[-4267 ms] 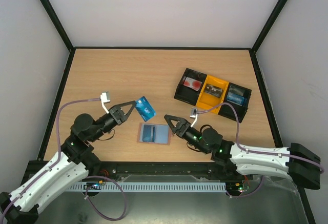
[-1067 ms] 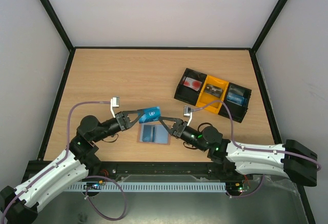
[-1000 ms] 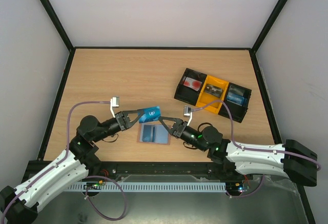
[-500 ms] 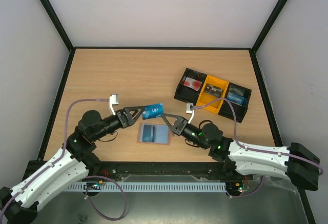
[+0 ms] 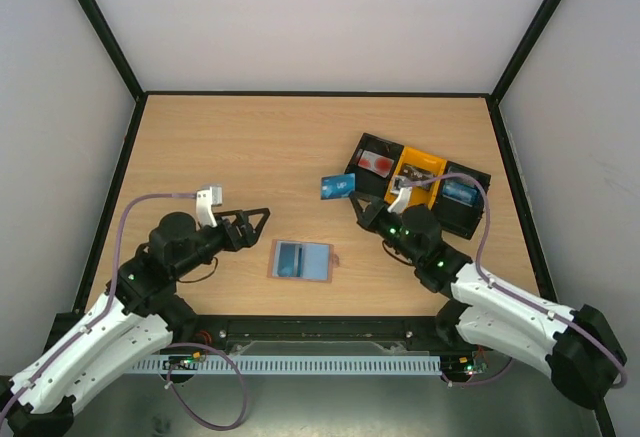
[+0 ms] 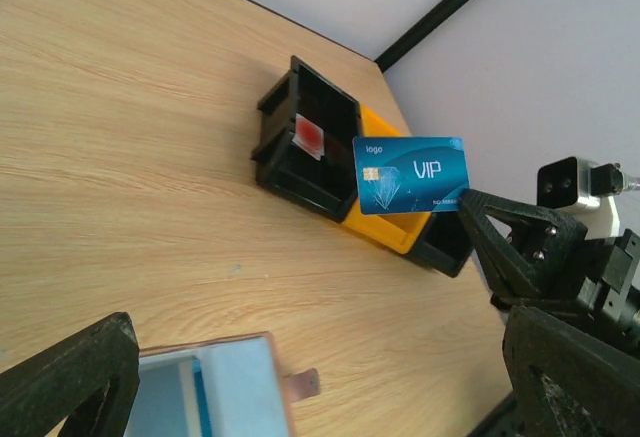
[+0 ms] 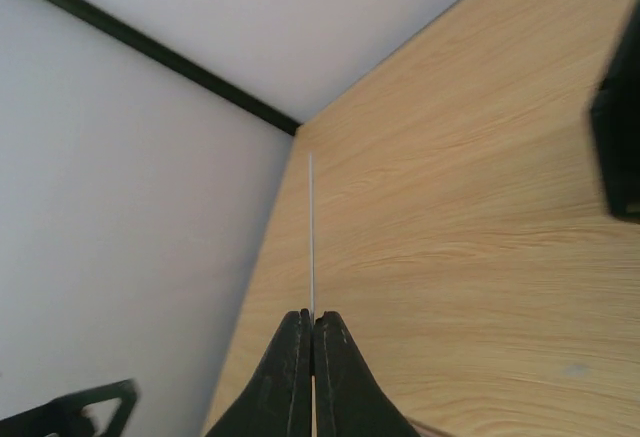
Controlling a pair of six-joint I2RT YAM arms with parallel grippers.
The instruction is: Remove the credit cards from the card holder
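Observation:
The card holder [image 5: 301,259] lies open and flat on the table, blue-grey with brown edging and a side tab; the left wrist view shows it as the card holder [image 6: 205,395]. My right gripper [image 5: 357,201] is shut on one edge of a blue VIP credit card [image 5: 338,186], held in the air just left of the tray. That card [image 6: 410,174] faces the left wrist camera, and the same card [image 7: 311,232] is edge-on in the right wrist view, pinched in my right gripper [image 7: 312,319]. To the holder's left, my left gripper [image 5: 262,223] is open and holds nothing.
A black-and-yellow three-compartment tray [image 5: 352,171] stands at the right, with cards lying in its compartments. It is also seen as the tray [image 6: 285,122] in the left wrist view. Black frame posts and pale walls enclose the table.
My left gripper opened, let go of the blue card and drew back left. My right gripper took the card and carried it up and right, to beside the tray.

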